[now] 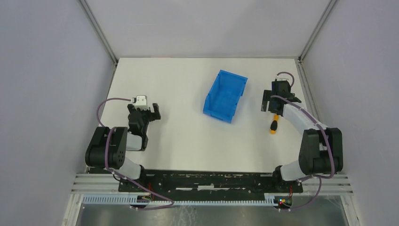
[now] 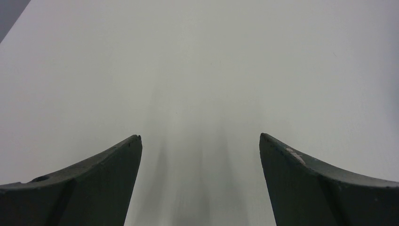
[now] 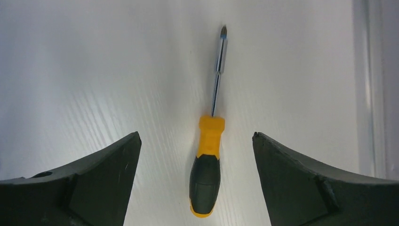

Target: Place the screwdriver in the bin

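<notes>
The right fingers (image 3: 94, 179) stood spread astride the screwdriver (image 3: 207, 160).
It lay flat on the desk (image 1: 179, 136), touching neither finger, right of the bin (image 1: 225, 96) and apart from it; the left fingers (image 2: 94, 174) were likewise spread.

Enclosed work cell seen from above. A white table (image 1: 188, 146) forms the base of the cell, bounded by a pale grey back wall (image 1: 207, 23), a left wall (image 1: 42, 84) and a right wall (image 1: 367, 61). Slanting metal posts (image 1: 98, 30) mark the two rear corners. Along the table's near edge run a grooved metal rail (image 1: 94, 181) and a slotted white strip (image 1: 211, 201), with a grey metal sheet (image 1: 211, 216) below. Lighting is soft and even; shadows are faint. Close up, the tabletop shows fine ribbing.
</notes>
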Controlling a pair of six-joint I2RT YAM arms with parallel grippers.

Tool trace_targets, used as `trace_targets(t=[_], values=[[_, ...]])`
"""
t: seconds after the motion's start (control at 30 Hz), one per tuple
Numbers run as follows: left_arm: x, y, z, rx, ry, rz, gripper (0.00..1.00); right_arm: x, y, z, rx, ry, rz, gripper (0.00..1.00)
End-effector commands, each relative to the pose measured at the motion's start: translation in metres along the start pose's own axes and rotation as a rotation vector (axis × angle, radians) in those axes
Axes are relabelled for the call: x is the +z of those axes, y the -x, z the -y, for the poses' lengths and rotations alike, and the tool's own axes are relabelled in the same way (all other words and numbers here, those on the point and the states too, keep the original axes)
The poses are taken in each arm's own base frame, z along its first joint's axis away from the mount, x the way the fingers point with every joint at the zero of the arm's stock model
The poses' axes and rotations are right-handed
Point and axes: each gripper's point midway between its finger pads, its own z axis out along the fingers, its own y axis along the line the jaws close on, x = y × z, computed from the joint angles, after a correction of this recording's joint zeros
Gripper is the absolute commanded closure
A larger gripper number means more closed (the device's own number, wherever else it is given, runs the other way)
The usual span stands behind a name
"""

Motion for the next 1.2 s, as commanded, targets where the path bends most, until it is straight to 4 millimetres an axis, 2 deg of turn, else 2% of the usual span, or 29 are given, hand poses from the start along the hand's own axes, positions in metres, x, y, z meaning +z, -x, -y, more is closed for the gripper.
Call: trace_targets(t=[0.0,0.13,0.17,0.23,0.27,0.33,0.37,0.47,0.57,0.67,0.77,0.83,0.9,1.0,1.03,1.07,1.17], values=[[0.004,0.015,0.000,-0.019,0.001,0.055,0.00,0.020,-0.038,0.002,0.054,0.012,-0.082,0.10],[0.004,0.015,0.000,-0.019,0.000,0.054,0.00,0.042,-0.079,-0.006,0.049,0.046,-0.177,0.27],[0.004,0.015,0.000,-0.019,0.001,0.055,0.00,0.045,-0.085,-0.008,0.046,0.056,-0.187,0.35],[0.004,0.015,0.000,-0.019,0.000,0.054,0.00,0.048,-0.092,-0.008,0.044,0.059,-0.200,0.61],[0.004,0.015,0.000,-0.019,0.000,0.054,0.00,0.048,-0.090,-0.001,0.059,0.046,-0.201,0.75],[0.004,0.015,-0.001,-0.019,0.001,0.054,0.00,0.042,-0.077,0.001,0.050,0.054,-0.188,0.96],[0.004,0.015,0.000,-0.019,0.000,0.054,0.00,0.036,-0.064,0.002,0.041,0.058,-0.175,1.00],[0.004,0.015,0.000,-0.019,0.000,0.054,0.00,0.007,-0.014,0.007,0.010,0.067,-0.133,1.00],[0.004,0.015,0.000,-0.019,0.000,0.055,0.00,-0.026,0.028,0.010,-0.005,0.088,-0.118,1.00],[0.004,0.015,0.000,-0.019,0.000,0.055,0.00,-0.056,0.066,-0.002,0.033,0.183,-0.044,1.00],[0.004,0.015,0.000,-0.019,0.000,0.055,0.00,-0.076,0.094,-0.021,0.125,0.276,0.073,1.00],[0.004,0.015,0.000,-0.019,0.000,0.054,0.00,-0.088,0.109,-0.045,0.173,0.337,0.147,1.00],[0.004,0.015,0.000,-0.019,0.000,0.055,0.00,-0.112,0.127,-0.089,0.199,0.422,0.259,1.00],[0.004,0.016,0.000,-0.019,0.000,0.056,0.00,-0.135,0.141,-0.152,0.185,0.508,0.341,1.00],[0.004,0.015,0.000,-0.019,0.000,0.053,0.00,-0.136,0.141,-0.171,0.158,0.521,0.333,1.00],[0.004,0.015,0.000,-0.019,0.000,0.053,0.00,-0.127,0.137,-0.186,0.130,0.510,0.310,1.00],[0.004,0.015,0.000,-0.019,0.000,0.054,0.00,-0.107,0.124,-0.219,0.043,0.456,0.265,1.00]])
